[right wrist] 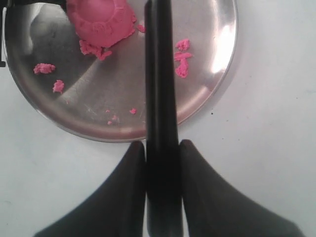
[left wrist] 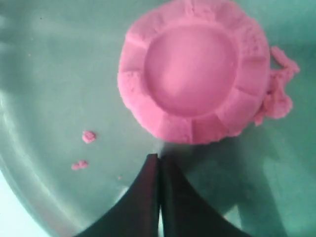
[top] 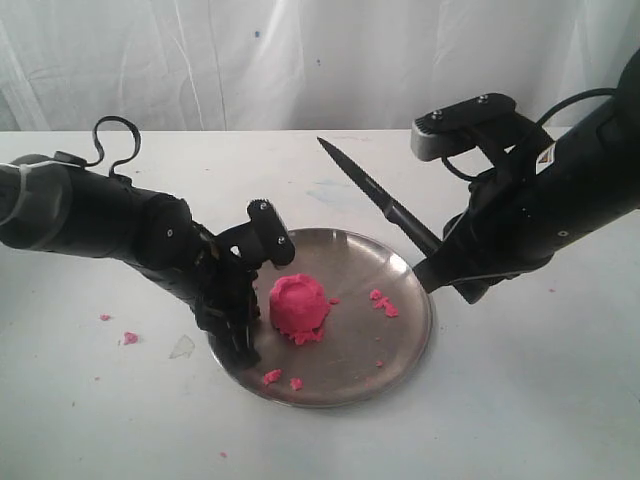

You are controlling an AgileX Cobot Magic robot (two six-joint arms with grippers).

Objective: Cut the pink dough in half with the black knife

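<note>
The pink dough (top: pixel 298 303) (left wrist: pixel 192 71) (right wrist: pixel 101 19) is one squat round mound with a dented top, sitting near the middle of the steel plate (top: pixel 400 330). My left gripper (top: pixel 240 345) (left wrist: pixel 159 158) is shut and empty, its tips resting on the plate just beside the dough. My right gripper (top: pixel 440 278) (right wrist: pixel 162 145) is shut on the handle of the black knife (top: pixel 375 198) (right wrist: pixel 159 74). The blade points up and away over the plate's far rim, raised above the dough and apart from it.
Small pink crumbs (top: pixel 383 302) lie on the plate's right side and near its front rim (top: pixel 272 377). More crumbs (top: pixel 129 338) dot the white table at the left. A white curtain (top: pixel 300 60) hangs behind.
</note>
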